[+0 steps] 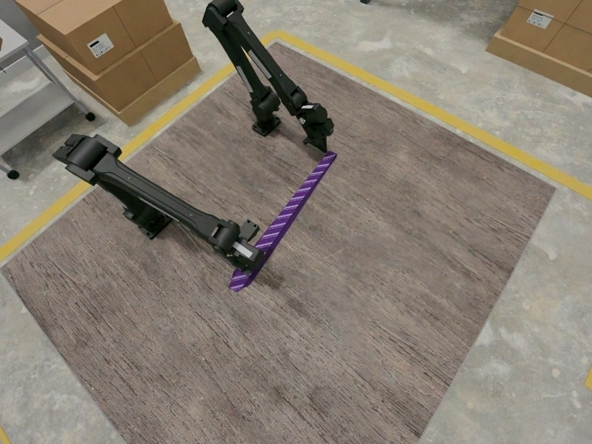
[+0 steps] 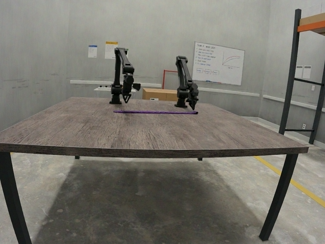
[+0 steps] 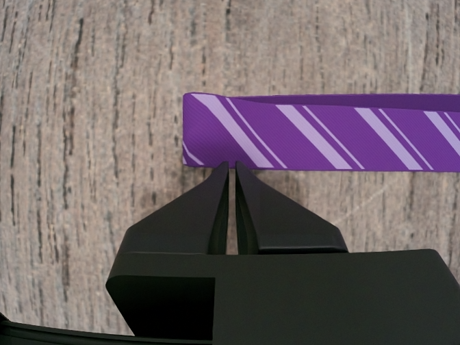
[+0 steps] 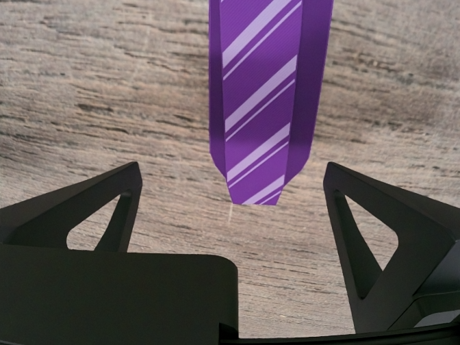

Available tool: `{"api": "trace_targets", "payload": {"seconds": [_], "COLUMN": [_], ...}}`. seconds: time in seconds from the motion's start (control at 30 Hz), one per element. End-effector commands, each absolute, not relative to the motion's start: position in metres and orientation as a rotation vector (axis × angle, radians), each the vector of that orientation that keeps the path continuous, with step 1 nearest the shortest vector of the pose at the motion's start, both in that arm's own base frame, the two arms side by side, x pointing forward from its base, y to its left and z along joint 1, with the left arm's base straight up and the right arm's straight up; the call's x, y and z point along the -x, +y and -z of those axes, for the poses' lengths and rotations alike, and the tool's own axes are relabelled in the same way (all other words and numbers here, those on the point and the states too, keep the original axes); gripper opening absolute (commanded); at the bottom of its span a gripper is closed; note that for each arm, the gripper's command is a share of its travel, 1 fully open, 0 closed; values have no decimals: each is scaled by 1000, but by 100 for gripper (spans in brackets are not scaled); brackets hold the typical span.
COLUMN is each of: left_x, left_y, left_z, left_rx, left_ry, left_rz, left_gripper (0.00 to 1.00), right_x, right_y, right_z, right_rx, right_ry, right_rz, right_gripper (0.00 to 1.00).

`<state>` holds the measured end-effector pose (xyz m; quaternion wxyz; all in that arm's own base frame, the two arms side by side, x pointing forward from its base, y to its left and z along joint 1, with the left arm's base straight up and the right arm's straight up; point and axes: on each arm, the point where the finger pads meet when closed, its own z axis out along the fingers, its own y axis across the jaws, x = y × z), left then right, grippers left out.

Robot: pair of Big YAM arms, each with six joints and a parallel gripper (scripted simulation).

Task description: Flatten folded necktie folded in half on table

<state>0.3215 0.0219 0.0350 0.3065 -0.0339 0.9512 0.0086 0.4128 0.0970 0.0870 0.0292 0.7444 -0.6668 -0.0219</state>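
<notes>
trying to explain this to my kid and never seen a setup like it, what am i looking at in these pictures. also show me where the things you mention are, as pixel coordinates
The machine is a pair of black robot arms on a table [image 1: 382, 286] [image 2: 157, 131] [image 3: 92, 111] [image 4: 74, 92], each ending in a two-finger gripper. One picture looks down from above; another looks across the table from outside. The other two come from cameras on the arms' wrists.

On the table lies a purple striped tie [image 1: 291, 207] [image 2: 157, 112] [image 3: 315, 137] [image 4: 259, 92], folded in half and stretched out fairly straight. The left gripper [image 1: 326, 150] [image 2: 193, 109] [image 3: 232, 172] is shut, by the folded end. The right gripper [image 2: 126, 101] [image 4: 232, 172] is open above the loose ends. Neither holds anything.
</notes>
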Motion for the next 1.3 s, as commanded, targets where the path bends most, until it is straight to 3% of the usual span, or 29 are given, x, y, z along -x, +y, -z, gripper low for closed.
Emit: {"api": "trace_targets", "payload": {"seconds": [0.0,0.53,1.27], "left_x": [-351,-351,-351], "left_y": [23,23,23], "left_z": [-68,-68,-68], "left_rx": [83,83,83], "left_ry": [2442,2442,2442], "left_rz": [-30,-30,-30], "left_gripper": [4,4,4], "right_x": [-436,-440,-461], "right_y": [95,91,68], "right_z": [-115,-133,-221], "right_rx": [-2337,-2329,-2190], "right_ry": [-2100,-2230,-2899], "right_rz": [0,0,1], "right_gripper": [100,100,100]}}
